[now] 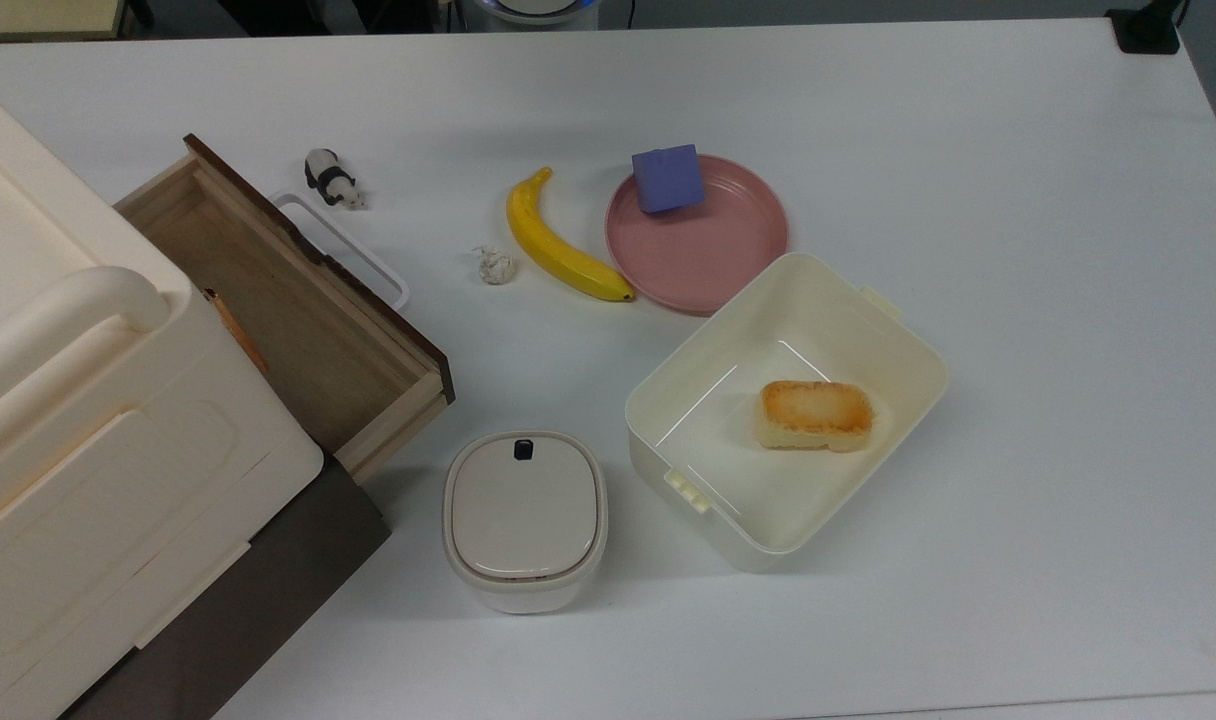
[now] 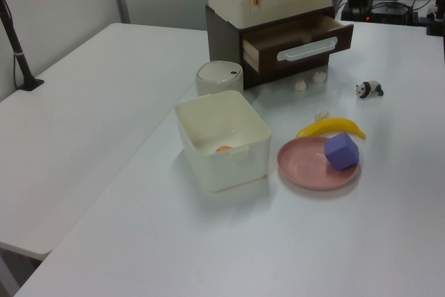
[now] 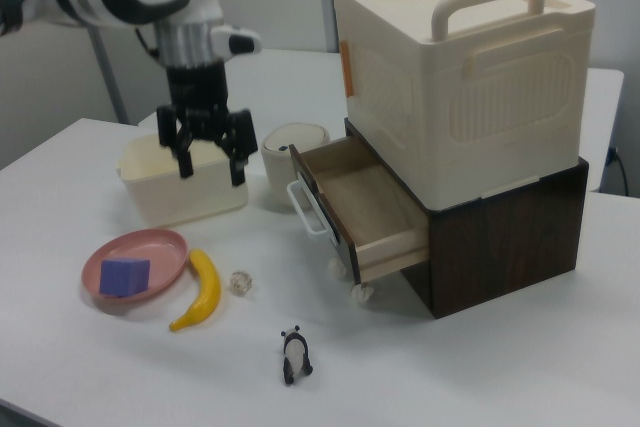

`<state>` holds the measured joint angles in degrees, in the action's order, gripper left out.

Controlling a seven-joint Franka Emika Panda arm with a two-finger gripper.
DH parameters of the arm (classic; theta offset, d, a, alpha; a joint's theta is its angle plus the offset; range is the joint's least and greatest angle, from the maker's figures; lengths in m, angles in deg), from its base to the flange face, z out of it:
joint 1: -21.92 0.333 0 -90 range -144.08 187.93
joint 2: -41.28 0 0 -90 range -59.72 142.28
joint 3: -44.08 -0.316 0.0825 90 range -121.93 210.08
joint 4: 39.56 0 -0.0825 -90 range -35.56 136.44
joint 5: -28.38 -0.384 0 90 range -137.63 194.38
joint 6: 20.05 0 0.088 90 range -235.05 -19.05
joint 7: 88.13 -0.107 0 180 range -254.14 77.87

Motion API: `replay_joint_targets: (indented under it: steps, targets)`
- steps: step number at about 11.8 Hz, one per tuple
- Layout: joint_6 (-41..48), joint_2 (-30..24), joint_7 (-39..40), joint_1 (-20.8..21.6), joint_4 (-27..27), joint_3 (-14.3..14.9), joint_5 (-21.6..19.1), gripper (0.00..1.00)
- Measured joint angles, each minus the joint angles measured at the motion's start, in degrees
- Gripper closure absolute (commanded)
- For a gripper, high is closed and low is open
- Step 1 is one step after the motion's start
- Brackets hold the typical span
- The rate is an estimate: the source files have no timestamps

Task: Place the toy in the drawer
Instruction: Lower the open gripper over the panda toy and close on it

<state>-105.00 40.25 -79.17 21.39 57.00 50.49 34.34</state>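
Hanging in the air with fingers (image 3: 184, 160) spread and nothing between them, the gripper (image 3: 211, 169) shows in the right view above the table (image 1: 1018, 200), in front of the cream box (image 3: 185, 187). Panda toy (image 1: 330, 179) stands on the table just beside the white handle (image 1: 343, 247) of the drawer (image 1: 278, 310), which is pulled out. Banana (image 1: 560, 243) and paper ball (image 1: 494, 265) lie nearby.

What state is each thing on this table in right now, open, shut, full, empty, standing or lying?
drawer: pulled open, empty inside.
toy: on the table, outside the drawer.
gripper: open, holding nothing, up in the air.
cream box: lidless, holding a piece of bread.
small bin: lid shut.
pink plate: holding a purple cube.
banana: lying flat, unpeeled.
paper ball: crumpled, on the table.
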Motion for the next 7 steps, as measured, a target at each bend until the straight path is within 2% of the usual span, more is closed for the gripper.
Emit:
replay_joint_targets:
  steps: [2, 4, 7]
  targets:
    - [0.00, -1.84, 3.49, -2.65, 4.33, -1.76, 1.86, 0.00]
    - [-0.60, -3.05, 8.62, -5.63, 7.83, -1.98, 4.16, 0.00]
    - [-7.16, -3.41, 12.08, -8.99, 11.95, -2.04, 6.09, 0.00]
